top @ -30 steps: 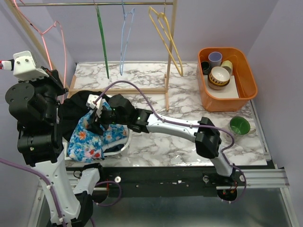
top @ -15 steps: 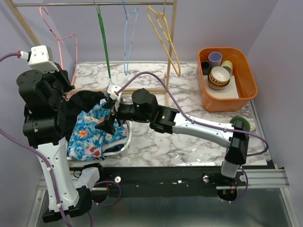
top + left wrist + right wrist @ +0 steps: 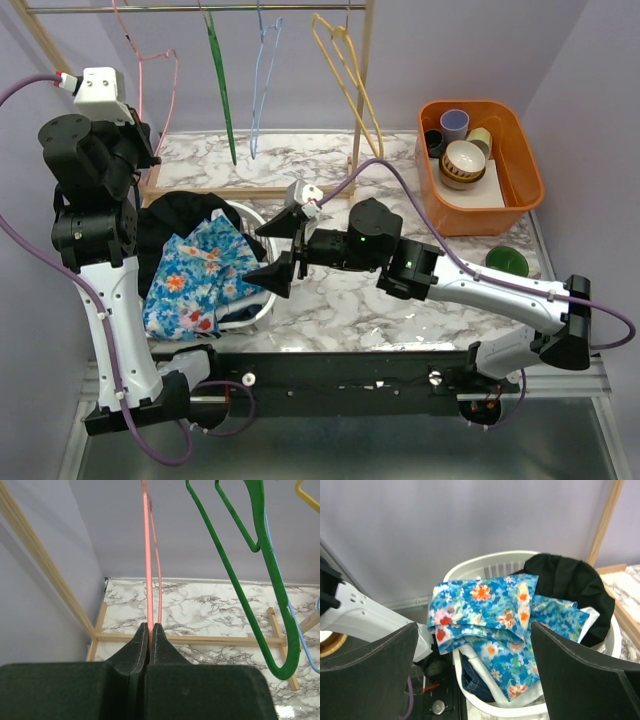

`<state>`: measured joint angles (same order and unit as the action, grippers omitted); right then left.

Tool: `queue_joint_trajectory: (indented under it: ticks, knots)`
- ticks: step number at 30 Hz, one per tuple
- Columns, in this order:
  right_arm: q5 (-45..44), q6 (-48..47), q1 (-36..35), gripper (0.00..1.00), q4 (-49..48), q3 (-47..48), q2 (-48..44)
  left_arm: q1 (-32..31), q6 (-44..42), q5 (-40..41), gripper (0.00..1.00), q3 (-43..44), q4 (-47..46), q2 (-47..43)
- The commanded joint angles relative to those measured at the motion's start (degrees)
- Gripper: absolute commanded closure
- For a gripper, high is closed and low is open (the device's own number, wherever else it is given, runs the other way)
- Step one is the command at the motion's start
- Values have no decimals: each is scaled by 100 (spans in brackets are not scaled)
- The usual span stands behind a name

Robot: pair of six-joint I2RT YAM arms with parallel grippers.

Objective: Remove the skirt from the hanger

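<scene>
Top external view: skirt (image 3: pixel 168 215) sits bunched in the white basket (image 3: pixel 264 302) at near-left of tabletop (image 3: pixel 340 305), on top of other clothes and not on any hanger. Light-blue hanger (image 3: pixel 262 90) hangs bare on the rail (image 3: pixel 300 8) btw green hanger (image 3: pixel 218 100) and yellow hanger (image 3: pixel 350 80). L arm is up high by the rail. Left wrist view shows left fingers (image 3: pixel 140 647) pressed together on the wire of a pink hanger (image 3: pixel 146 555), no cloth on it. Right fingers (image 3: pixel 370 665) are spread wide and empty, hovering above the basket w/o contact. Judged step: skirt removal looks done, since the cloth is off and in the basket. What's in hand is prob hanging the pink hanger up. Can't tell if its hook is over the rail, as the hook is out of frame. Next move prob needs L to seat the hook, then let go w/o knocking the green hanger just beside. R only needs to back off from the basket.
</scene>
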<state>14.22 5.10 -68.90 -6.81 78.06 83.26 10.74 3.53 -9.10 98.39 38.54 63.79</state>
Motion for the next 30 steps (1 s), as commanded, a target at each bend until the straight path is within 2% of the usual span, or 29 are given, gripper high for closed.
queue_joint_trajectory:
  ticks: [1, 9, 17, 21, 25, 26, 27, 29, 30]
  knots:
    - [29, 105, -18, 0, -286, -265, -372, -11, -107, -250, 100, 233, -452, -42]
    - [11, 43, -27, 0, -260, -353, -504, -11, -230, -188, 100, 629, -541, 353]
    - [-139, 52, -18, 0, -374, -678, -812, -2, -494, -66, 100, 339, -840, 678]
    - [-130, 52, -18, 0, -312, -669, -847, -11, -485, 268, 100, 172, -875, 810]
    - [-191, 148, -18, 0, -207, -670, -943, -11, -476, 636, 100, 487, -525, 986]
    - [-252, 175, -18, 0, -146, -669, -970, -11, -441, 751, 96, 488, -454, 978]
    - [-418, 236, -18, 0, 20, -626, -996, -11, -389, 822, 73, 488, -410, 925]
    - [-630, 359, -9, 0, 275, -547, -1101, -11, -214, 849, 49, 339, -383, 724]
    - [-822, 386, -18, 0, 555, -503, -1145, -11, -169, 805, 32, 278, -391, 644]
